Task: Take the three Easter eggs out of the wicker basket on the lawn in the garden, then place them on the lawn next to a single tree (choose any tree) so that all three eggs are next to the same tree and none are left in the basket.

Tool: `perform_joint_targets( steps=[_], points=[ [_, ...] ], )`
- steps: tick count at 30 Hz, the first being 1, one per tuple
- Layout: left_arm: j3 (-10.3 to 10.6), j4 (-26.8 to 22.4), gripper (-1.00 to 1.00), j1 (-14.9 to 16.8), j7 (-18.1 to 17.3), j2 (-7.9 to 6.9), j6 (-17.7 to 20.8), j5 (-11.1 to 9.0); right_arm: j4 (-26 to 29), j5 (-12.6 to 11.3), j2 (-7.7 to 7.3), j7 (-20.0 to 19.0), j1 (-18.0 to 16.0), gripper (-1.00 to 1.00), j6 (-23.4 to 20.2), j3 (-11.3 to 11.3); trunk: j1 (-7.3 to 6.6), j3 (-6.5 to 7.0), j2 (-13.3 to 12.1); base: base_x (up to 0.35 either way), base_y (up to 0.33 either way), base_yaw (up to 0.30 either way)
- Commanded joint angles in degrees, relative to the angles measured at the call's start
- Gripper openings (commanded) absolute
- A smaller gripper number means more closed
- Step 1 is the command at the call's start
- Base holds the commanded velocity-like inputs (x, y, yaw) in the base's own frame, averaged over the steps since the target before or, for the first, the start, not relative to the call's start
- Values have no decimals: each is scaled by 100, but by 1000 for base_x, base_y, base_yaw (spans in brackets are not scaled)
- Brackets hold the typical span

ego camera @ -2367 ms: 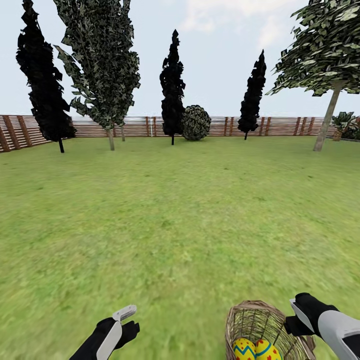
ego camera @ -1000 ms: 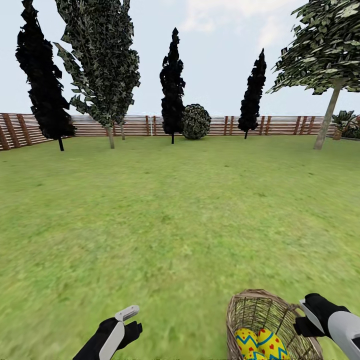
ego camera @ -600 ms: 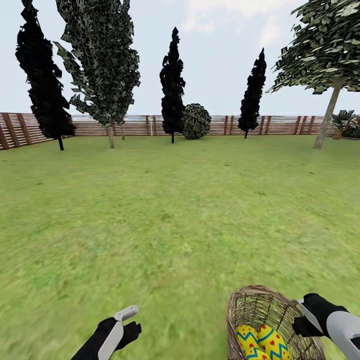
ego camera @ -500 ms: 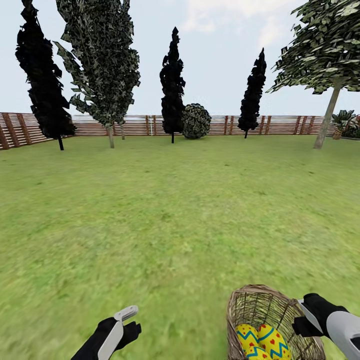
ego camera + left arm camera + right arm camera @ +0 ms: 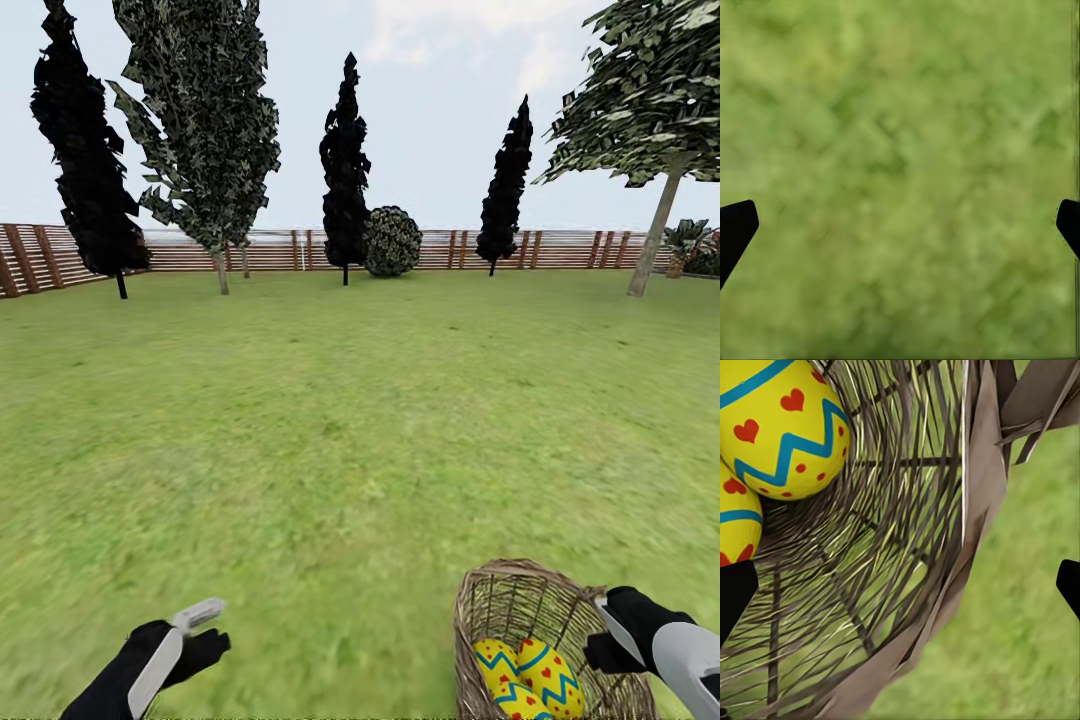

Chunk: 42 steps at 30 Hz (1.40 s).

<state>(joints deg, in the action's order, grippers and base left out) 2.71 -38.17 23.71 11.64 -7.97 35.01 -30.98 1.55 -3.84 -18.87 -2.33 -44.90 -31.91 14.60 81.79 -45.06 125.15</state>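
The wicker basket [image 5: 520,610] stands on the lawn [image 5: 350,430] at the bottom right of the head view. Three yellow Easter eggs with red dots and blue zigzags lie inside it: one [image 5: 497,662], another [image 5: 551,673] and a third [image 5: 519,701] low at the frame edge. My right gripper [image 5: 604,632] is open at the basket's right rim. In the right wrist view its fingers [image 5: 736,589] stand wide on either side of the woven wall [image 5: 945,547], with two eggs [image 5: 784,427] [image 5: 733,525] close by. My left gripper [image 5: 203,630] hangs open over bare grass [image 5: 900,150].
A tree with a bare grey-brown trunk [image 5: 655,240] stands far right, another [image 5: 221,272] far left. Dark conical trees [image 5: 345,170] and a round bush [image 5: 392,243] line the slat fence [image 5: 270,252]. Open grass lies between me and them.
My left arm has swung left and slightly higher in the head view. The basket shows slightly higher in the picture, with more of the eggs visible. The right gripper has barely moved.
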Motion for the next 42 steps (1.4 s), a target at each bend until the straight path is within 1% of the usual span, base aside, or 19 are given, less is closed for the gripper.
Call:
perform_joint_targets(
  steps=[1,2,3,8,11,19,23,29,31,33,35,38,40,42],
  points=[
    [29,-21,100,2,-50,-60,53,-70,12,-38,-3,-22,-1,100,-30,50,22,-25,44,0,0,0],
    [28,-33,100,1,-148,-106,93,-73,12,-36,-3,-22,-2,100,-30,50,44,-43,84,0,0,0],
    [28,-36,100,1,-172,-116,102,-72,12,-37,-4,-22,-2,100,-30,49,66,-61,124,0,0,0],
    [32,-41,100,2,-199,-113,119,-67,12,-38,-26,-22,-2,100,-31,44,175,-150,325,0,0,0],
    [43,-33,100,2,-182,-51,112,-66,14,-38,-29,-22,-2,100,-31,43,241,-204,445,0,0,0],
    [46,-29,100,2,-180,23,111,-74,19,-38,-38,-22,-2,100,-27,43,417,-348,766,0,0,0],
    [46,-18,100,2,-172,136,97,-48,20,-38,-32,-22,-2,100,-28,43,505,-420,927,0,0,0],
    [46,-15,100,2,-171,170,86,-36,24,-38,-58,-22,-2,100,-28,43,505,-420,927,0,0,0],
    [46,-15,100,2,-171,172,82,-38,69,-40,-107,-22,-2,100,-31,43,505,-420,927,0,0,0],
    [46,-5,100,2,-171,173,79,-45,108,-45,-195,-27,-2,100,-32,40,505,-420,927,0,0,0],
    [46,4,100,0,-171,173,74,-47,124,-130,-301,-43,-2,100,-33,39,505,-420,927,0,0,0],
    [46,10,100,2,-175,179,69,-48,141,-523,-418,-186,-2,100,-42,50,505,-420,927,0,0,0],
    [51,16,100,2,-176,181,68,-49,153,-617,-430,-224,0,100,-48,56,505,-420,927,0,0,0],
    [53,19,100,2,-179,181,67,-49,159,-659,-429,-239,-1,100,-51,78,505,-420,927,0,0,0]
  ],
)
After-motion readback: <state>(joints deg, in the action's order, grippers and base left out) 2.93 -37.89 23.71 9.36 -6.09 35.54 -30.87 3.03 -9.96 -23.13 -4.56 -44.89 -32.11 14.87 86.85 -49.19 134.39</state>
